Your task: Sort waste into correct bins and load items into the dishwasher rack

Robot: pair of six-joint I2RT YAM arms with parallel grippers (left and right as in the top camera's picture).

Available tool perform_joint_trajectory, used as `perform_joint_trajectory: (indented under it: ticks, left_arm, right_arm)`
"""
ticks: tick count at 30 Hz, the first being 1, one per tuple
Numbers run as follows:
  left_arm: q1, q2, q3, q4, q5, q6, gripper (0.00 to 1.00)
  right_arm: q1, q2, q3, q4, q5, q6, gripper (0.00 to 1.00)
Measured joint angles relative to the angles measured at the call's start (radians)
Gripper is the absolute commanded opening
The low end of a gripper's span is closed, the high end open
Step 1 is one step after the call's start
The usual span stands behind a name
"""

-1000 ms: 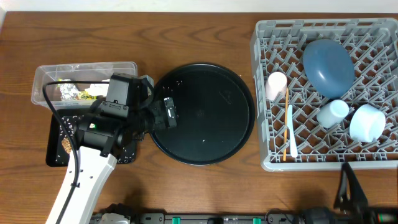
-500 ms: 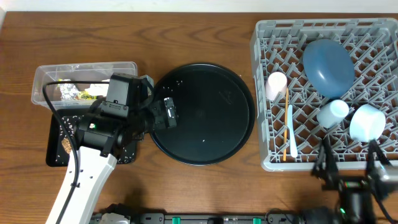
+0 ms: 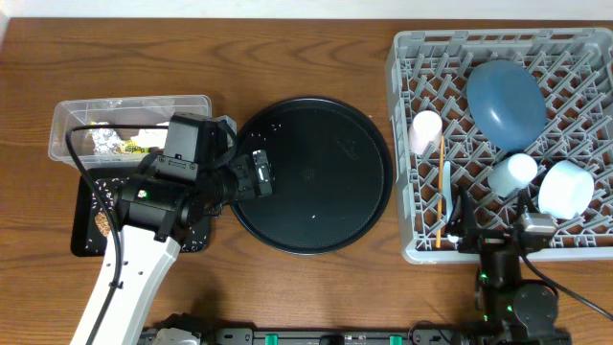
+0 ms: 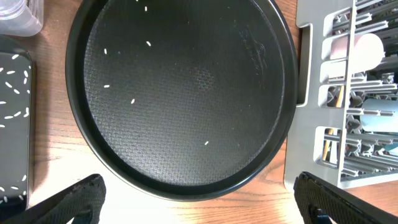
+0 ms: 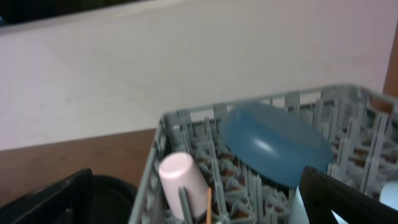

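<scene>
The grey dishwasher rack holds the dark blue dish, pink cup, light blue cup, pale bowl, white spoon and chopstick. A clear tub contains the snack wrapper. Below it, the flat black tray carries rice grains and a brown lump. My left gripper hangs open and empty over the round tray's left edge. My right gripper stands open and empty at the rack's front edge, facing the pink cup and the dish.
A large round black tray lies mid-table with a few stray rice grains on it. Bare wooden table surrounds it. The rack's wall stands close to the tray's right rim.
My right arm has come up from the bottom edge of the table to the rack's front edge. The left arm and all objects have stayed put.
</scene>
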Motion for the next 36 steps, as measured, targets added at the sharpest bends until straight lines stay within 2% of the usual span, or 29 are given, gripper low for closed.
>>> perform_joint_trajectory:
  ticks: [8,21,36]
  left_arm:
    - [0.000,0.000,0.000,0.000,0.000,0.000,0.98]
    - [0.000,0.000,0.000,0.000,0.000,0.000,0.98]
    - [0.000,0.000,0.000,0.000,0.000,0.000,0.98]
  right_arm:
    - [0.000,0.000,-0.109,0.018,0.000,0.017,0.99]
    - [0.000,0.000,-0.112,-0.002,-0.024,-0.056,1.00]
    - [0.000,0.000,-0.112,-0.002,-0.024,-0.068,0.99]
